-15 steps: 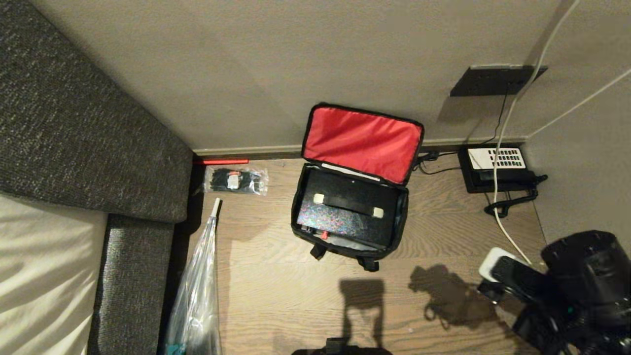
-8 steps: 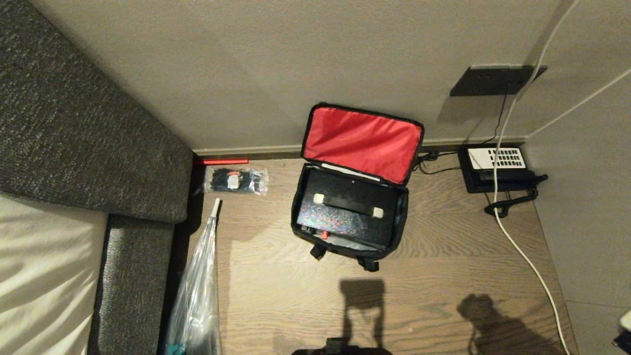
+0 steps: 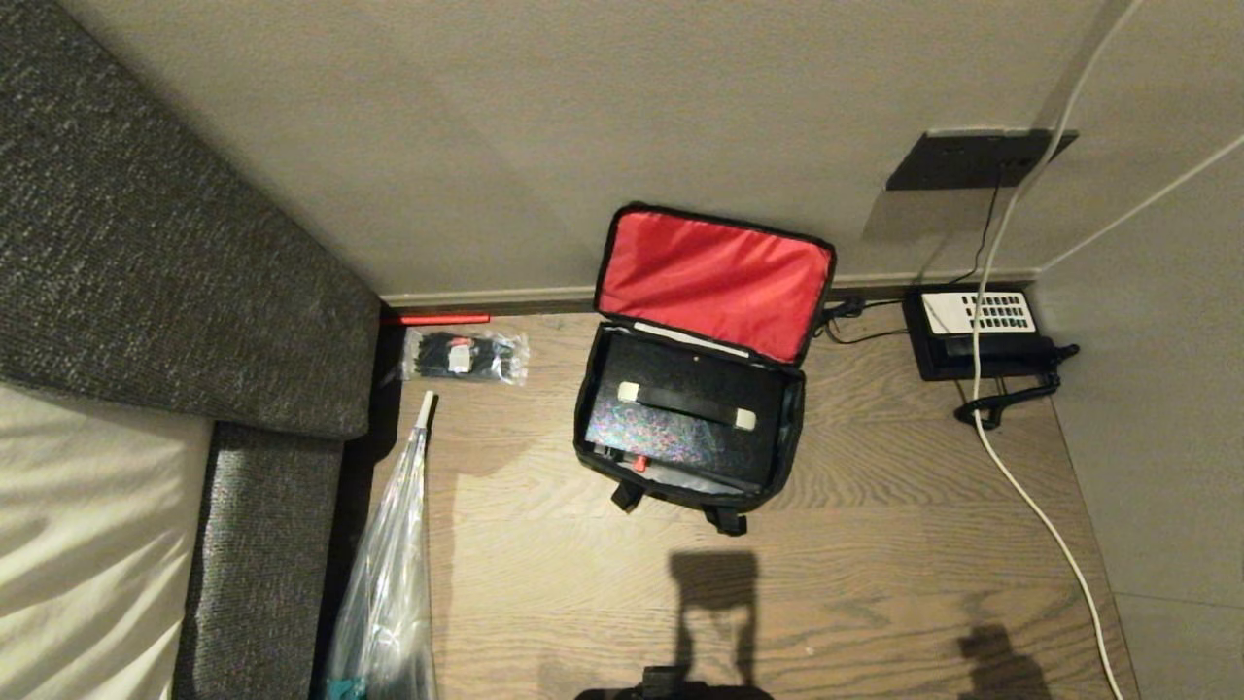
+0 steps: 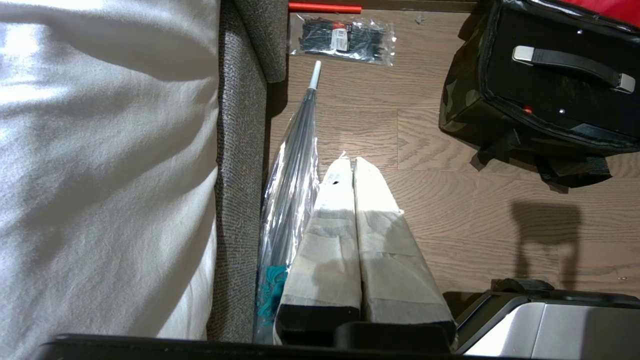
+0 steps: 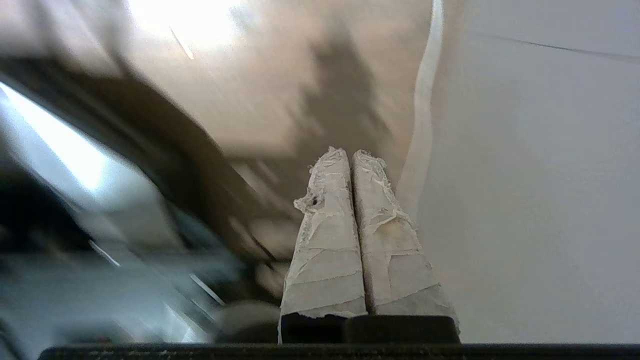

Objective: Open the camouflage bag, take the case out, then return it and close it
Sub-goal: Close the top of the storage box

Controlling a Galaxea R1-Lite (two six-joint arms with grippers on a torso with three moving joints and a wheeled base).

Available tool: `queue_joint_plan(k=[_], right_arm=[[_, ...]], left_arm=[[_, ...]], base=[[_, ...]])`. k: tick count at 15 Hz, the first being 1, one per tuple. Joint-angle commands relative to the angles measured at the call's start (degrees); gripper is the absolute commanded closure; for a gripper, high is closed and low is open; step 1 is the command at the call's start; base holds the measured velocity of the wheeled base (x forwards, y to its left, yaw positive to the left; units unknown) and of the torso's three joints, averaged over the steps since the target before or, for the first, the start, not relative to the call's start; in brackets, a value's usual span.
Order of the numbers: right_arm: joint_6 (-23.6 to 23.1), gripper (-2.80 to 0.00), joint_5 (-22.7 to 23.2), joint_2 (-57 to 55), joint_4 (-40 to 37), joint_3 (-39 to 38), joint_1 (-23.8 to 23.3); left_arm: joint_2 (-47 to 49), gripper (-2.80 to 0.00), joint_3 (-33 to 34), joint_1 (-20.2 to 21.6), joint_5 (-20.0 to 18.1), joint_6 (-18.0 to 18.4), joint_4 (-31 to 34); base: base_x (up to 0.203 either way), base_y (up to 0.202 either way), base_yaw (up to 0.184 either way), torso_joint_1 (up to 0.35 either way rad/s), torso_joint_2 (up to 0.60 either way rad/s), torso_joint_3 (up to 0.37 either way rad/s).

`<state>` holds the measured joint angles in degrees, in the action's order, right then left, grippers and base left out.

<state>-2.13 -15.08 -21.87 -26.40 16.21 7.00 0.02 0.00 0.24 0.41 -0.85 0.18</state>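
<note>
Nearest the robot, both claws hang high and pressed shut on nothing: the left gripper (image 4: pixel 354 165) over the wood floor (image 3: pixel 875 574) beside the grey sofa (image 3: pixel 146 243), the right gripper (image 5: pixel 350 156) out by the white cable (image 3: pixel 1020 496). Farther on, against the wall, the soft camouflage bag (image 3: pixel 595 399) stands unzipped, red-lined lid (image 3: pixel 714 282) propped up, the black rigid case (image 3: pixel 680 418) inside. Its long axis runs across the robot's front. I judge neither arm clearly nearer.

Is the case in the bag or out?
In: the case lies inside the open bag, whose red-lined lid leans against the wall.
</note>
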Motion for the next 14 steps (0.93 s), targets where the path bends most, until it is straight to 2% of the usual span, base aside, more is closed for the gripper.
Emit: queue_joint_plan(k=[1,3,4,5,7,9,12,14], right_arm=[[7.7,0.00,5.6,5.5,12.5,-6.5,-2.7],[9.2,0.00,10.9,6.2,22.1,-12.7,-3.5],[9.1,0.00,14.8,6.3,26.8,-14.9,-3.7],[6.9,0.00,16.0,6.5,28.4,-15.5,-3.8],[2.8,0.00,16.7,7.8,30.9,-16.1,-4.2],[3.3,0.00,16.6,10.7,30.5,-16.1,-5.1],[3.1,0.00,16.2,20.6,30.0,-16.2,-6.1],[2.7,0.00,14.6,21.9,28.1,-16.2,-6.3]], left_arm=[[0.0,0.00,0.2,0.0,0.0,0.0,0.0],[0.0,0.00,0.2,0.0,0.0,0.0,0.0],[0.0,0.00,0.2,0.0,0.0,0.0,0.0],[0.0,0.00,0.2,0.0,0.0,0.0,0.0],[0.0,0.00,0.2,0.0,0.0,0.0,0.0],[0.0,0.00,0.2,0.0,0.0,0.0,0.0],[0.0,0.00,0.2,0.0,0.0,0.0,0.0],[0.0,0.00,0.2,0.0,0.0,0.0,0.0]], base=[[0.000,0.000,0.000,0.000,0.00,0.000],[0.000,0.000,0.000,0.000,0.00,0.000],[0.000,0.000,0.000,0.000,0.00,0.000],[0.000,0.000,0.000,0.000,0.00,0.000],[0.000,0.000,0.000,0.000,0.00,0.000],[0.000,0.000,0.000,0.000,0.00,0.000],[0.000,0.000,0.000,0.000,0.00,0.000],[0.000,0.000,0.000,0.000,0.00,0.000]])
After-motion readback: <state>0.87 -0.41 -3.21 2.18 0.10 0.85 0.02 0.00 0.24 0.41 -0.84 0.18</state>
